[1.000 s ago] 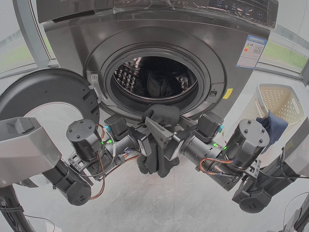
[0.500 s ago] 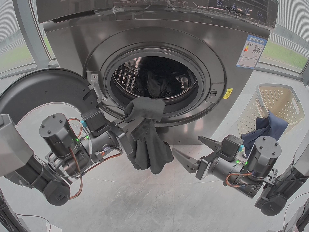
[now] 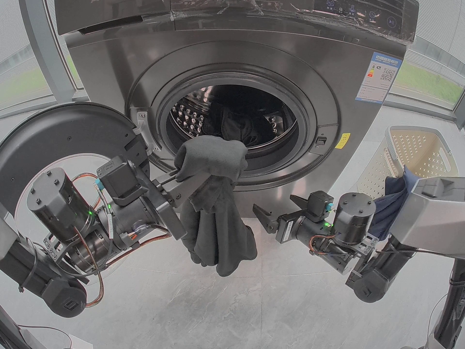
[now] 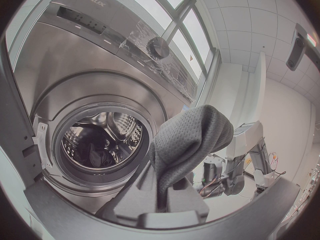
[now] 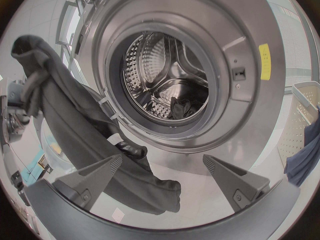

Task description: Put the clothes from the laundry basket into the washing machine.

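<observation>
My left gripper point(image 3: 184, 180) is clamped on a dark grey garment point(image 3: 215, 209), which drapes over its fingers and hangs just in front of the washing machine's point(image 3: 232, 49) open mouth. My right gripper point(image 3: 274, 207) is wide open and empty, off to the right. Beyond it, a blue cloth point(image 3: 395, 199) hangs over the laundry basket point(image 3: 424, 144).

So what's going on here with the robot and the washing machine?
The robot is loading laundry. Its left gripper is shut on a dark grey garment, which hangs down just in front of the washing machine and its open porthole. Some dark clothes already lie in the drum. The right gripper is open and empty, low in front of the machine, near the laundry basket, where a blue garment hangs over the rim.
</observation>
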Tool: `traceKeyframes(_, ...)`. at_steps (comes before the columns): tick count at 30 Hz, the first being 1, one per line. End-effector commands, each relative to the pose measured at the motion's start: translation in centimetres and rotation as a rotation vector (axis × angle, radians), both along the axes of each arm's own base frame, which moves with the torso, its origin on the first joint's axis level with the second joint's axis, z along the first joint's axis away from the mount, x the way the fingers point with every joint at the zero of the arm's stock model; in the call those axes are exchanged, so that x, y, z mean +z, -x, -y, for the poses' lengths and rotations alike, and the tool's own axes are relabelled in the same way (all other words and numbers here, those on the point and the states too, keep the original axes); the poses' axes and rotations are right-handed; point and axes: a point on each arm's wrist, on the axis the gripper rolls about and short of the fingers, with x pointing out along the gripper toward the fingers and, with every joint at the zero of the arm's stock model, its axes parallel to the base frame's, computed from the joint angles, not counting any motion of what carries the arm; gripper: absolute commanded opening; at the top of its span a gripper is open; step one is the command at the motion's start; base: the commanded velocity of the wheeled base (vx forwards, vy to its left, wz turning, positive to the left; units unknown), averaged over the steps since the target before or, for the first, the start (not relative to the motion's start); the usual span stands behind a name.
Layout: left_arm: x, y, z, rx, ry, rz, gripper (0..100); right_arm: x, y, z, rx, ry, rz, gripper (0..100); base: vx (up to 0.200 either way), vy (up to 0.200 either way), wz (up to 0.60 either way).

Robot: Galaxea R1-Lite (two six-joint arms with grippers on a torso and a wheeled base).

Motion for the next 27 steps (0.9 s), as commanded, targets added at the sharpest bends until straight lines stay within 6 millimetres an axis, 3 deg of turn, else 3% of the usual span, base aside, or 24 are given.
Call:
traceKeyframes(1,0.6,0.5,-0.2,-0.009,0.016,0.015,0,-3.2,-1.3,-1.4,0.009,0.038,-0.047,100,0.000,0.000,0.00)
traceKeyframes(14,0.9,0.2,-0.1,-0.007,0.026,0.021,0,-3.9,2.5,-5.5,0.157,0.053,-0.060,100,0.000,0.000,0.00)
traceKeyframes(20,0.8,0.4,-0.1,-0.016,0.033,0.007,0,-5.0,1.9,-6.7,0.154,0.050,-0.054,100,0.000,0.000,0.00)
traceKeyframes(27,0.7,0.6,-0.1,-0.021,0.027,0.003,0,-4.9,1.3,-6.3,0.138,0.036,-0.038,100,0.000,0.000,0.00)
